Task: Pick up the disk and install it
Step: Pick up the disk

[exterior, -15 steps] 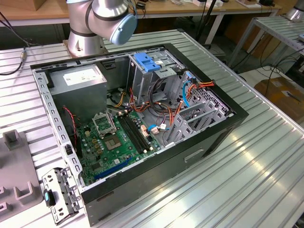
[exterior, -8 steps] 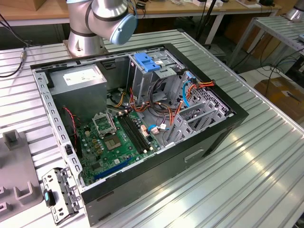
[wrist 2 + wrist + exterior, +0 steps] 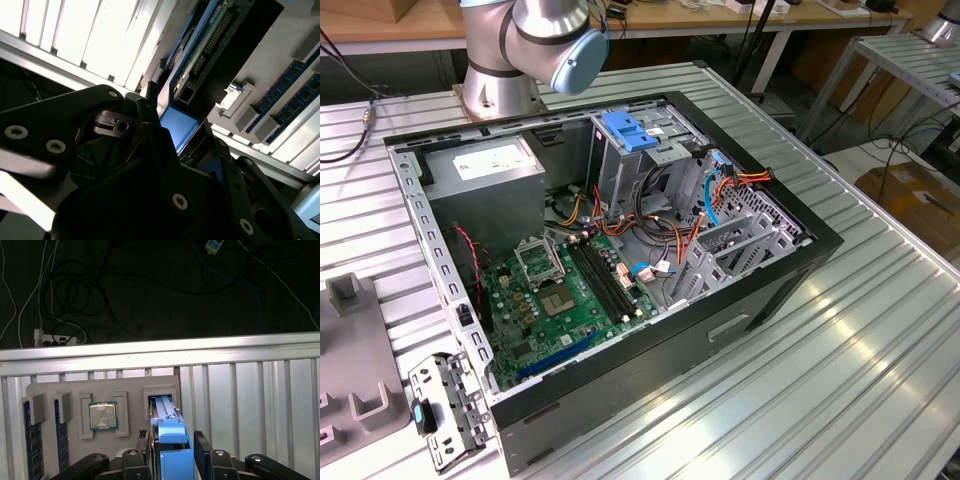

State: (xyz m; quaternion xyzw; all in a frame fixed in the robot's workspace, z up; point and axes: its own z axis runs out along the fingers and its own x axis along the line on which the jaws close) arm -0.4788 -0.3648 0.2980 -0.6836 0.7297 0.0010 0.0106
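Between the fingers [image 3: 200,445] (spread, either side) stands the disk [image 3: 167,432].

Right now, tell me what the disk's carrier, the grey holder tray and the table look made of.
Disk's carrier: bright blue plastic, smooth moulded edges with a light sheen. Grey holder tray: likely plastic, matte, uniformly dull. Table: probably aluminium, ribbed slats with a bright metallic glare.
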